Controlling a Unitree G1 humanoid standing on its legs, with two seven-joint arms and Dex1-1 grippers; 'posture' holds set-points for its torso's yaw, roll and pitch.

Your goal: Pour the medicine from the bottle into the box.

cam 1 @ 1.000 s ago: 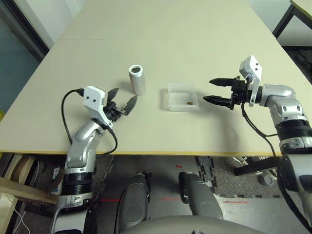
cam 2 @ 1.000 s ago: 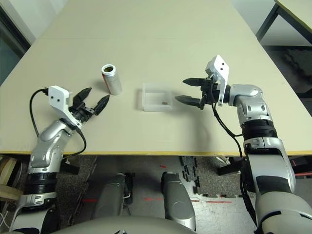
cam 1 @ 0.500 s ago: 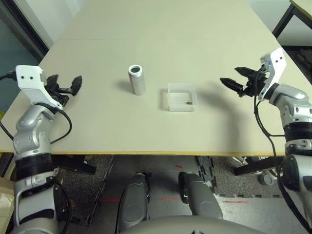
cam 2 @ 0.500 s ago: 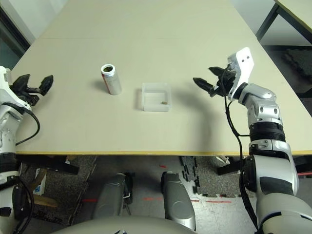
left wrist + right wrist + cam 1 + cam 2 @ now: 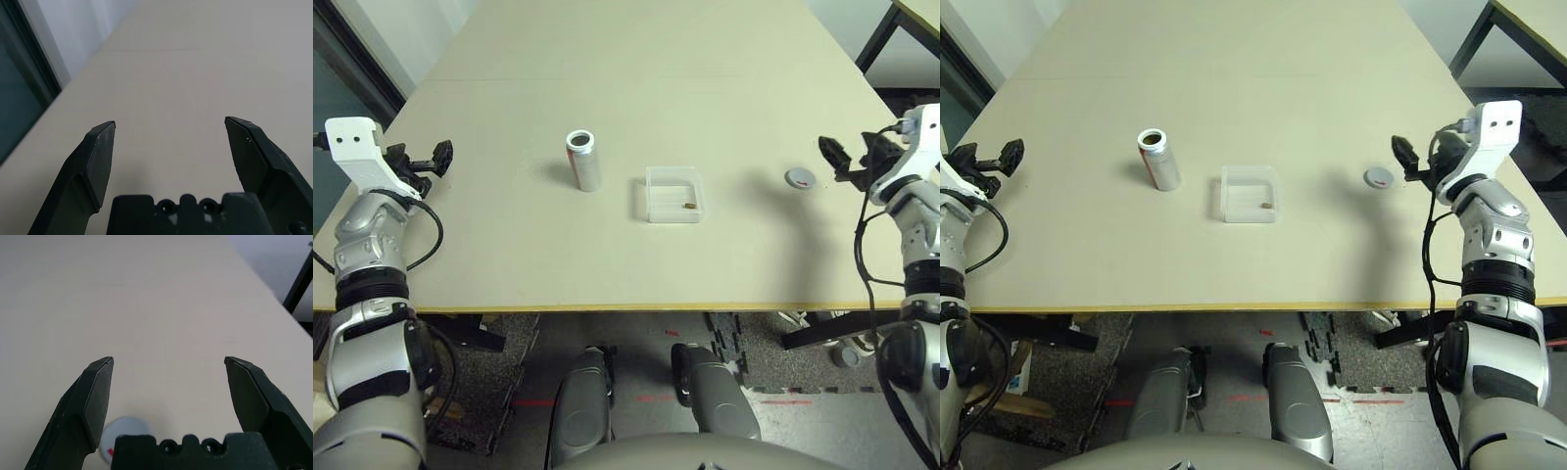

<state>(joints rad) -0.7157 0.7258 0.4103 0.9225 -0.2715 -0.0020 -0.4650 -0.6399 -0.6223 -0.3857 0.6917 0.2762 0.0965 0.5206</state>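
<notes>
Left gripper (image 5: 421, 163): at the far left edge of the table (image 5: 626, 59), fingers spread wide with nothing between them, well apart from everything.
Bottle (image 5: 583, 160): stands upright left of centre, mouth uncovered, clear of both grippers.
Box (image 5: 672, 194): clear square box just right of the bottle, a small gap between them.
Medicine (image 5: 689, 207): one brownish piece lies inside the box, near its right near corner, so the pour looks done.
Cap (image 5: 800, 177): grey round cap lies flat on the table, well right of the box and just left of the right gripper.
Right gripper (image 5: 850, 160): at the right edge, fingers released and empty; in its wrist view the cap sits just beside one finger.
Step in hand: judged as clearing away; keep both arms high and wide so neither brushes the upright bottle or nudges the light box.
</notes>
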